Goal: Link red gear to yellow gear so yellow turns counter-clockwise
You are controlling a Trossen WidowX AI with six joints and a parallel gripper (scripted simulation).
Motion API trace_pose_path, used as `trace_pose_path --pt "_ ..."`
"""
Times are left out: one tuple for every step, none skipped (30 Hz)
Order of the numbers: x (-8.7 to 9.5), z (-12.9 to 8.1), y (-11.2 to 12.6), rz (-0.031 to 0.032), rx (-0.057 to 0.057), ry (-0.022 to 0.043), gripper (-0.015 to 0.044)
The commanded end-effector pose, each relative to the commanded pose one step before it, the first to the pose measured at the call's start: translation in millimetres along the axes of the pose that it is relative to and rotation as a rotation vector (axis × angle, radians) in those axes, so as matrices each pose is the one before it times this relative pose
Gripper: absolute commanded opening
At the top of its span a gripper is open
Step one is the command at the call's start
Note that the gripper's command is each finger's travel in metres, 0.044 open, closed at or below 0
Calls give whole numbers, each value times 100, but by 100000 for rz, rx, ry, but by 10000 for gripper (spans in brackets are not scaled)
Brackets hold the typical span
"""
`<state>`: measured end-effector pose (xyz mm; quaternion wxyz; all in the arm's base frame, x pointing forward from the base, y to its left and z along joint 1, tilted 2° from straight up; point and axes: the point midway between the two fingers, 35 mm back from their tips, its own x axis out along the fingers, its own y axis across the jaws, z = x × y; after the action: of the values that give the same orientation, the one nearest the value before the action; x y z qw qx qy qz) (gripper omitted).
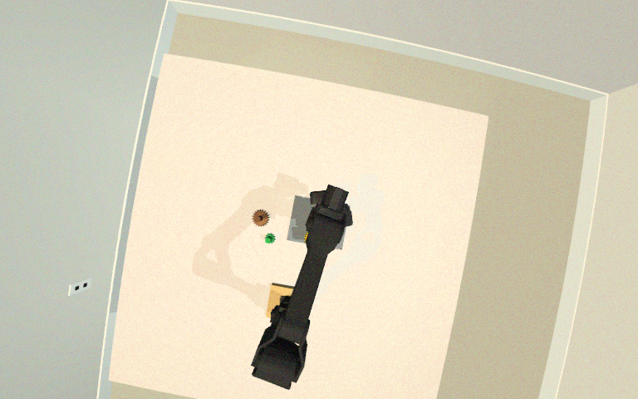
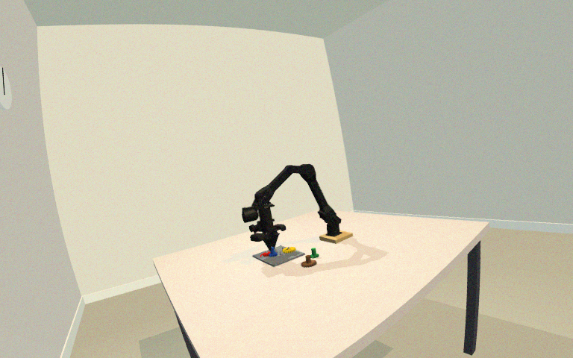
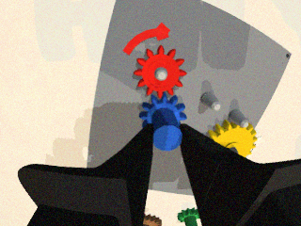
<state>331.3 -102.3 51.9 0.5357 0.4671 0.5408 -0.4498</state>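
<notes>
My gripper [image 2: 272, 247] [image 3: 166, 130] is shut on the knob of the blue gear [image 2: 272, 253] [image 3: 164, 104], low over the grey board [image 1: 301, 207] [image 2: 274, 261] [image 3: 188, 28]. In the wrist view the blue gear's teeth lie against the red gear [image 2: 265, 253] [image 3: 151, 81]; whether it sits fully flat cannot be told. The yellow gear [image 2: 289, 250] [image 3: 235, 136] is right of the blue gear, partly behind a finger. Two empty pegs show, one peg [image 3: 209, 100] nearer the red gear, another peg [image 3: 239, 118] beside the yellow gear. The fingers hide part of the board.
A brown gear [image 1: 256, 219] [image 2: 309, 263] [image 3: 152, 220] and a small green gear [image 1: 269, 238] [image 2: 313, 254] [image 3: 189, 217] stand on the table beside the board, knobs up. The red arrow [image 3: 145, 37] curves beside the red gear. The arm's wooden base [image 1: 274, 301] [image 2: 336, 238] is on the table, not far from the board.
</notes>
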Motion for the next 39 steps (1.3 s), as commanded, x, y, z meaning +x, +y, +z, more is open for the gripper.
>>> trace_pose_path --pt "-106 -11 11 14 3871 -103 140" --pt "-46 -17 0 0 2103 1 140" --pt "-49 -18 0 0 2223 1 140" --pt "-124 2 10 1 271 0 140" --pt "-258 3 18 2 564 -1 140" --pt "-346 2 21 2 754 -1 140" --pt "-452 1 21 2 980 -1 140" --pt "-578 -3 17 2 1251 -1 140" --pt "-726 -10 6 1 1564 -1 140" --pt "-673 -15 -11 -1 1444 0 140" --pt "-626 -19 -24 -2 1340 0 140" --pt "-492 -17 -29 -2 1052 0 140" --pt "-310 -12 -22 -2 661 0 140" --pt "-106 -4 -8 -1 226 0 140" --pt "959 -306 -19 -83 -2982 115 166" --pt "-57 -922 -89 5 -1654 40 193" --pt "-84 -1516 -182 5 -2753 72 219" --pt "-84 -1796 -266 2 -3319 93 245" --pt "-64 -1758 -309 -1 -3319 99 271" --pt "-45 -1719 -351 -5 -3319 105 298" --pt "-25 -1679 -391 -9 -3319 111 324" --pt "-6 -1637 -430 -14 -3319 117 350" --pt "14 -1582 -468 -18 -3325 122 376" --pt "33 -1539 -502 -23 -3326 128 402" --pt "53 -1496 -534 -27 -3326 133 429" --pt "72 -1451 -564 -32 -3326 138 440" --pt "92 -1405 -593 -37 -3324 143 440" --pt "90 -1122 -504 -34 -2732 121 440" --pt "60 -660 -307 -22 -1639 74 440" --pt "21 -218 -102 -8 -546 25 440" --pt "0 198 3 0 0 -16 440" --pt "0 198 1 0 0 -16 440" --pt "179 2 3 0 0 0 440" --pt "446 4 1 -1 0 1 440" --pt "178 1 -2 0 0 0 440" --pt "0 0 0 0 0 0 440" --pt "121 2 3 0 0 0 440" --pt "362 7 6 0 0 1 440" --pt "542 9 -1 -1 0 1 440"
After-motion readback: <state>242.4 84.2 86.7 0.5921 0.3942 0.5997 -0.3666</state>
